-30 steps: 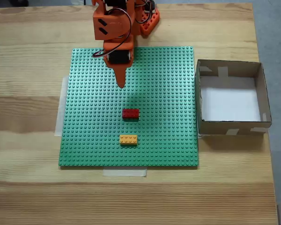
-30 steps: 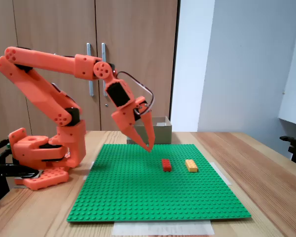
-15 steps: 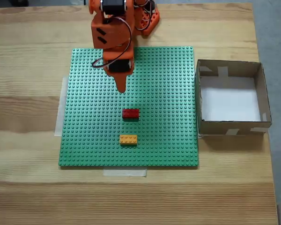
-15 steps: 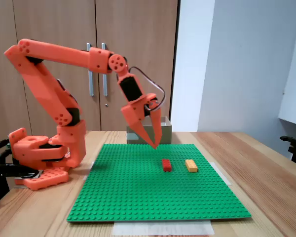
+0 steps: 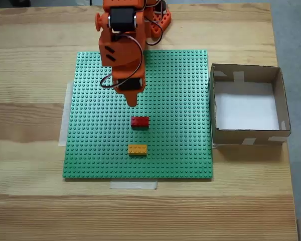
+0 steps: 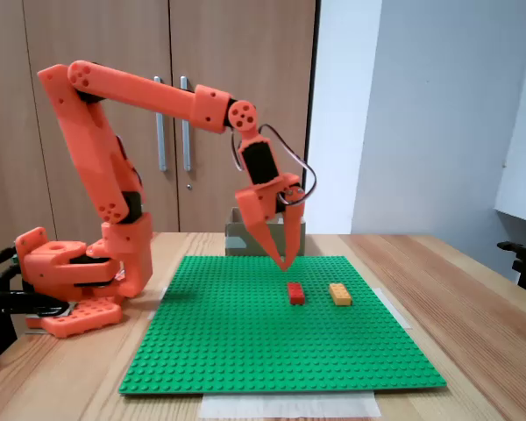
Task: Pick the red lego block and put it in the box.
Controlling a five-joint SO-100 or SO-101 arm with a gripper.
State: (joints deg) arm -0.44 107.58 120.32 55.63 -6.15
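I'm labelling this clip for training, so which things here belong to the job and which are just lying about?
Part of the job:
- red lego block on the green baseplate
- box, beside the plate
- pincer, hanging above the plate short of the red block

Just lying about:
- orange-yellow brick
- green baseplate, which both bricks sit on
- wooden cupboard doors behind

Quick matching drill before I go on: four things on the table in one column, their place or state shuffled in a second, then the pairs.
1. red lego block
2. orange brick
3. box
4. gripper

a. hangs above the baseplate, holding nothing
b. nearest the baseplate's front edge in the top-down fixed view
c. off the baseplate, nothing inside
d. mid-baseplate, just ahead of the fingertips

Pairs: 1-d, 2-b, 3-c, 4-a
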